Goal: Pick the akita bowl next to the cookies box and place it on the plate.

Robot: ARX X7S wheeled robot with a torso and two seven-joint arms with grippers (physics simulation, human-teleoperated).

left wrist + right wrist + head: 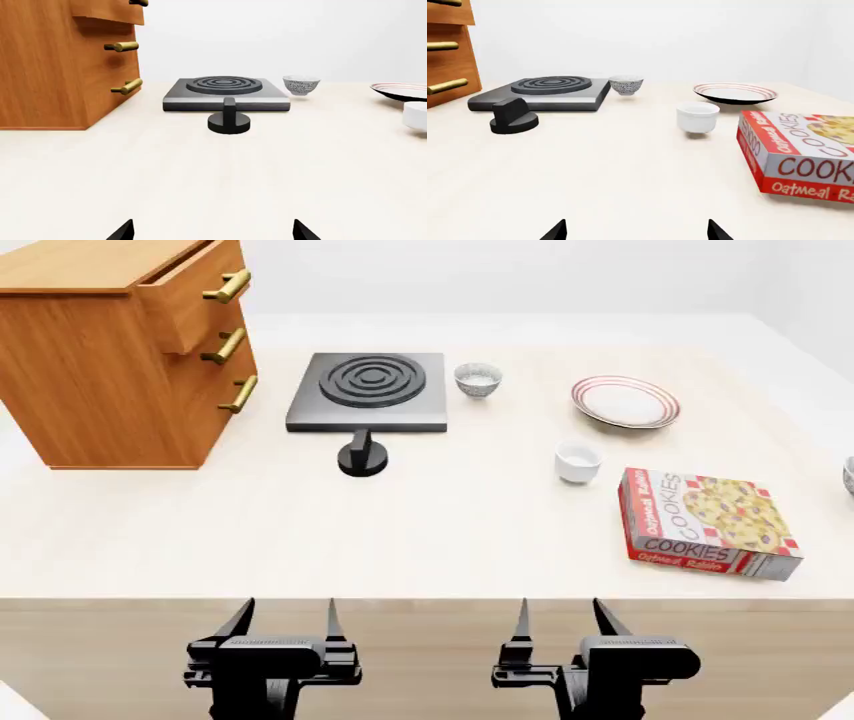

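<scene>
The red cookies box (701, 522) lies flat at the table's right, also in the right wrist view (807, 155). Just right of it, a sliver of the akita bowl (850, 476) shows at the head view's edge; the rest is cut off. A twin speckled bowl (478, 379) stands next to the stove. The red-ringed plate (625, 401) sits at the back right. My left gripper (284, 625) and right gripper (558, 625) hang open and empty at the table's near edge, far from all of these.
A black stove (370, 390) with a black knob (362, 457) in front of it sits at the back centre. A wooden drawer cabinet (107, 350) stands at the back left. A plain white cup (577, 461) stands between plate and box.
</scene>
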